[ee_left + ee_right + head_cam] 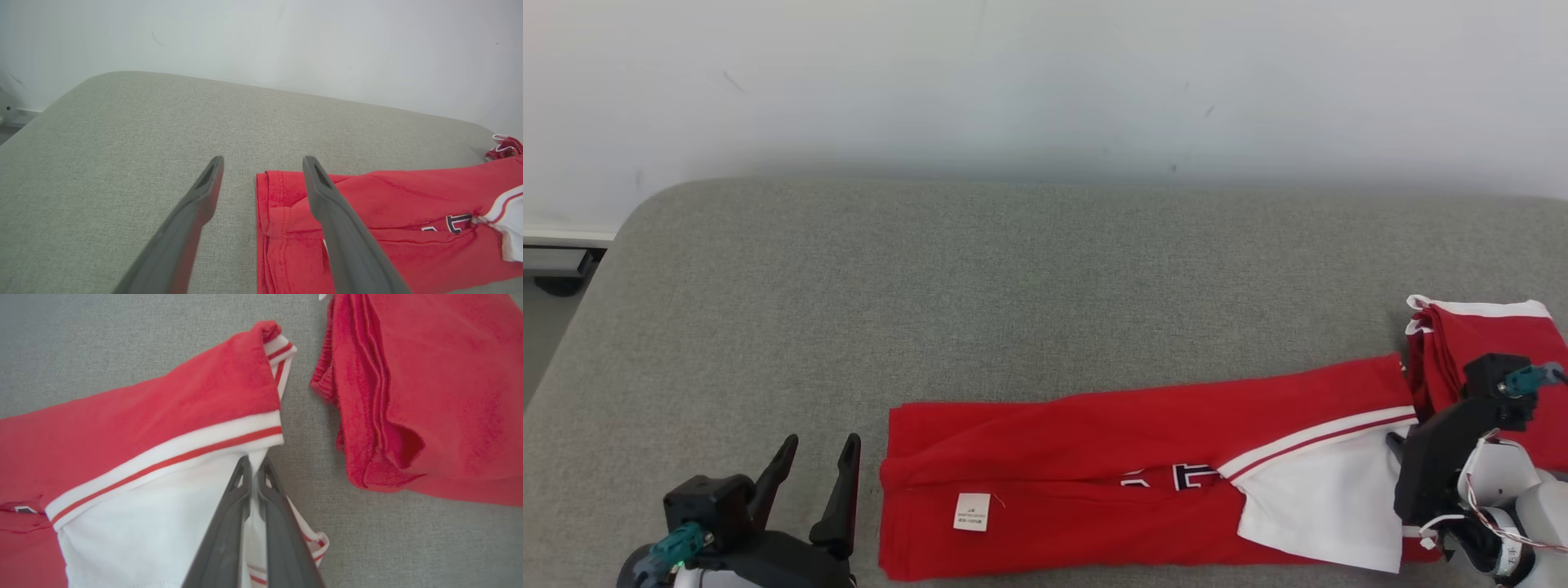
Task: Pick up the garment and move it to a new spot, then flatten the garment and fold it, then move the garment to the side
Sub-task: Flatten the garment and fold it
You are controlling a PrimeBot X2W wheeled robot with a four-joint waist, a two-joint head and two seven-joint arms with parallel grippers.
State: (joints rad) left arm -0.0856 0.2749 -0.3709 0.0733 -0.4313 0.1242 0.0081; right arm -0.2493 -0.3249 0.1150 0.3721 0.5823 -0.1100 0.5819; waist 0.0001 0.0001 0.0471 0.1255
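Starting at the left, the left gripper (pixel 820 445) sits with fingers spread apart, just beside the garment's (pixel 1094 441) left edge, holding nothing. The garment is red and folded into a long strip along the near side of the grey desk (pixel 1013 269). It has a white label (pixel 972 511), dark lettering (pixel 1176 476) and a white sleeve (pixel 1323 506) with striped trim. The head view gives that whole layout. The right wrist view gets the close-up: the right gripper (pixel 255 465) is pinched tight on the white fabric under the striped band. Further right lies a second red bundle (pixel 429 396), apart from the garment.
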